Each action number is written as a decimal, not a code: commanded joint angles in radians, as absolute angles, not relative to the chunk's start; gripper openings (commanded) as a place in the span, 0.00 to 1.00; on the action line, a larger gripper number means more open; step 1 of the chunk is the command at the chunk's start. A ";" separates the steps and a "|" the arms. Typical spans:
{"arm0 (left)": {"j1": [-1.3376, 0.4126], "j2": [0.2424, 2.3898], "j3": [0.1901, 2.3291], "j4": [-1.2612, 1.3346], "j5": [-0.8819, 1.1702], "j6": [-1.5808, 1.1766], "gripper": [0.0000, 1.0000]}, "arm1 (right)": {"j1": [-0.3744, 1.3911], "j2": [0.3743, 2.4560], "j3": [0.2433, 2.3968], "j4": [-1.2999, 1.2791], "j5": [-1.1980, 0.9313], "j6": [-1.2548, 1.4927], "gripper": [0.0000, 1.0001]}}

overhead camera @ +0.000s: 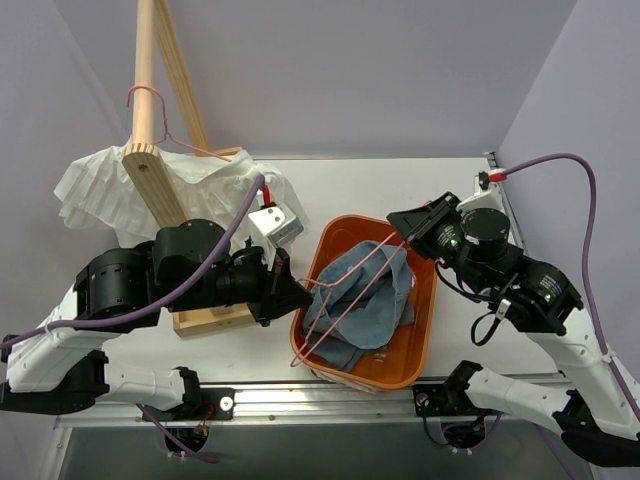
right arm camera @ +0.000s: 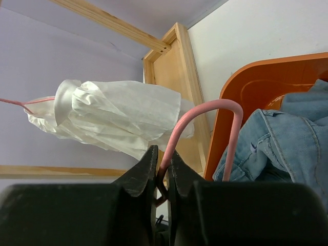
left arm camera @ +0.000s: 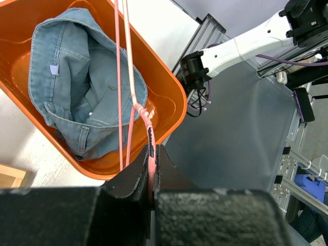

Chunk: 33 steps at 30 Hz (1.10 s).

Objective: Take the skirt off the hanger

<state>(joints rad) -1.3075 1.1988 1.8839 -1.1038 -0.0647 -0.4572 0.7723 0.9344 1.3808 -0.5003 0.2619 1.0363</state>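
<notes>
A blue denim skirt (overhead camera: 372, 296) lies crumpled in an orange bin (overhead camera: 425, 335). A pink wire hanger (overhead camera: 352, 285) stretches over the skirt, from the bin's near left to its far right. My left gripper (overhead camera: 300, 296) is shut on the hanger's twisted neck (left arm camera: 145, 115), just outside the bin's rim (left arm camera: 171, 97). My right gripper (overhead camera: 402, 226) is shut on the hanger's bent far end (right arm camera: 205, 108), above the bin's edge (right arm camera: 241, 77). The skirt shows under the wires in the left wrist view (left arm camera: 77, 87) and beside the wire in the right wrist view (right arm camera: 279, 143). I cannot tell whether the skirt still catches on the hanger.
A wooden rack (overhead camera: 150, 150) stands at the far left on a wooden base. A white garment (overhead camera: 110, 190) hangs there on a second pink hanger (overhead camera: 150, 100); it also shows in the right wrist view (right arm camera: 113, 115). The table's metal front rail runs below the bin.
</notes>
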 commanded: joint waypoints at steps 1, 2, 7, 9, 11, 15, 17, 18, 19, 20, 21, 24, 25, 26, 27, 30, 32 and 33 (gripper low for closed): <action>-1.312 1.172 1.913 -1.066 -0.057 -0.436 0.03 | 0.773 0.916 1.355 -0.439 0.295 1.060 0.00; -1.312 1.170 1.911 -1.066 -0.067 -0.436 0.18 | 0.773 0.910 1.341 -0.430 0.291 1.057 0.00; -1.312 1.128 1.884 -1.048 -0.095 -0.440 0.82 | 0.772 0.887 1.321 -0.402 0.288 1.048 0.00; -1.310 1.097 1.861 -1.032 -0.109 -0.449 0.94 | 0.772 0.888 1.325 -0.399 0.288 1.051 0.00; -1.312 1.054 1.838 -1.006 -0.127 -0.459 0.94 | 0.773 0.894 1.331 -0.397 0.287 1.051 0.00; -1.312 0.954 1.783 -0.925 -0.179 -0.479 0.94 | 0.773 0.907 1.359 -0.405 0.291 1.046 0.00; -1.312 0.898 1.770 -0.888 -0.204 -0.482 0.94 | 0.772 0.914 1.379 -0.414 0.299 1.043 0.00; -1.310 0.879 1.758 -0.873 -0.207 -0.486 0.94 | 0.773 0.916 1.385 -0.423 0.310 1.043 0.00; -1.310 0.859 1.749 -0.833 -0.207 -0.488 0.94 | 0.773 0.920 1.396 -0.429 0.319 1.052 0.00; -1.310 0.820 1.741 -0.812 -0.199 -0.488 0.94 | 0.773 0.920 1.399 -0.433 0.328 1.058 0.00; -1.312 0.801 1.732 -0.789 -0.192 -0.485 0.94 | 0.773 0.925 1.401 -0.431 0.346 1.066 0.00; -1.312 0.736 1.697 -0.704 -0.135 -0.471 0.94 | 0.772 0.940 1.416 -0.430 0.382 1.114 0.00; -1.310 0.721 1.684 -0.660 -0.114 -0.468 0.94 | 0.773 0.957 1.422 -0.428 0.394 1.129 0.00; -1.312 0.710 1.665 -0.644 -0.066 -0.468 0.94 | 0.772 0.969 1.428 -0.425 0.417 1.144 0.00; -1.312 0.692 1.660 -0.632 -0.048 -0.466 0.94 | 0.773 0.983 1.452 -0.420 0.429 1.172 0.00; -1.310 0.687 1.670 -0.690 -0.053 -0.488 0.94 | 0.773 1.070 1.535 -0.413 0.468 1.215 0.00; -1.309 0.680 1.657 -0.764 -0.069 -0.500 0.94 | 0.773 1.149 1.584 -0.400 0.483 1.224 0.00; -1.310 0.675 1.645 -0.784 -0.087 -0.523 0.94 | 0.775 1.175 1.612 -0.396 0.491 1.232 0.00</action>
